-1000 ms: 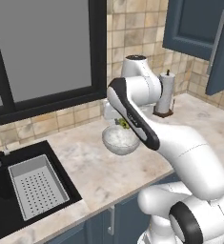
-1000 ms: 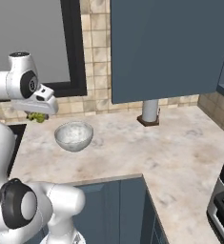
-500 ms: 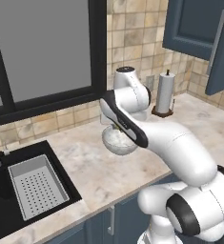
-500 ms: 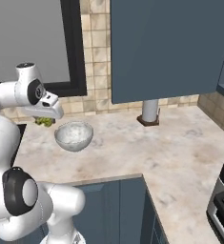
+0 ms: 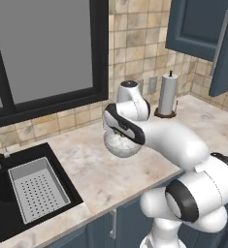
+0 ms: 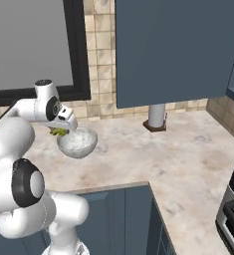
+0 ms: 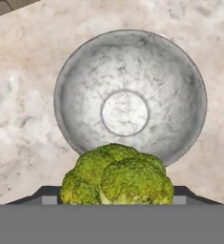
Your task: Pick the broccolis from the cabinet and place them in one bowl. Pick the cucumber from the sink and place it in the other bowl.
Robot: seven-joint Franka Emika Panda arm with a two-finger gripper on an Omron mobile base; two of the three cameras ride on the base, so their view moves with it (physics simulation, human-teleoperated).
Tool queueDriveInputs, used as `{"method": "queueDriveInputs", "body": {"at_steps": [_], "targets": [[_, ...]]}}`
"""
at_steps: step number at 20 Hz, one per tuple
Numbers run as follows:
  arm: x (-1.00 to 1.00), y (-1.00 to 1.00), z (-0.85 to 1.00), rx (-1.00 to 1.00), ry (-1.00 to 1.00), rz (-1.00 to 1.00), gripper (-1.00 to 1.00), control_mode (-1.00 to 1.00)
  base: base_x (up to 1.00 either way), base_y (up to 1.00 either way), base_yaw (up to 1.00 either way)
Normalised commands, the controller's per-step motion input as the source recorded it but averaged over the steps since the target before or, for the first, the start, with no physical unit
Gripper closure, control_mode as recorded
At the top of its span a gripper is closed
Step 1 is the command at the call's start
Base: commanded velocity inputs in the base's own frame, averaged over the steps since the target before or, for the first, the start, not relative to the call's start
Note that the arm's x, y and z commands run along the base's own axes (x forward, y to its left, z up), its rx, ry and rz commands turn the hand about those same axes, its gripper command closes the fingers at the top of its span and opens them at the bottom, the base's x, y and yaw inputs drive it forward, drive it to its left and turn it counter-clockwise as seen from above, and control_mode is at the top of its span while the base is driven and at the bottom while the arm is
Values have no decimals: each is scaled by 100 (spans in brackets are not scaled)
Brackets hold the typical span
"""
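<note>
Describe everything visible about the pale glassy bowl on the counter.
The bowl is round, whitish-grey and glassy, with a marbled sheen and a flat circular base inside. It stands upright on the marble counter below the window, with nothing in it. A broccoli held in the hand hangs above its near rim.

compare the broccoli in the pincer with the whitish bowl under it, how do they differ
The broccoli is bumpy and yellow-green; the bowl is smooth, pale whitish-grey and glassy.
The broccoli is held up in the pincer, off the counter; the bowl stands on the marble counter.
The broccoli is a solid clump, narrower than the bowl; the bowl is an open round hollow with nothing in it yet.
Both are roundish in outline.
</note>
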Motion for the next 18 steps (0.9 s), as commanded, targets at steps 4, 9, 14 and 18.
{"method": "queueDriveInputs", "body": {"at_steps": [4,9,14,18], "targets": [[61,-8,-18,3,-2,0,100,-100,0,0,0],[51,-1,-1,0,0,0,100,-100,0,0,0],[12,0,0,0,1,0,100,-100,0,0,0],[20,0,-8,0,0,0,100,-100,0,0,0]]}}
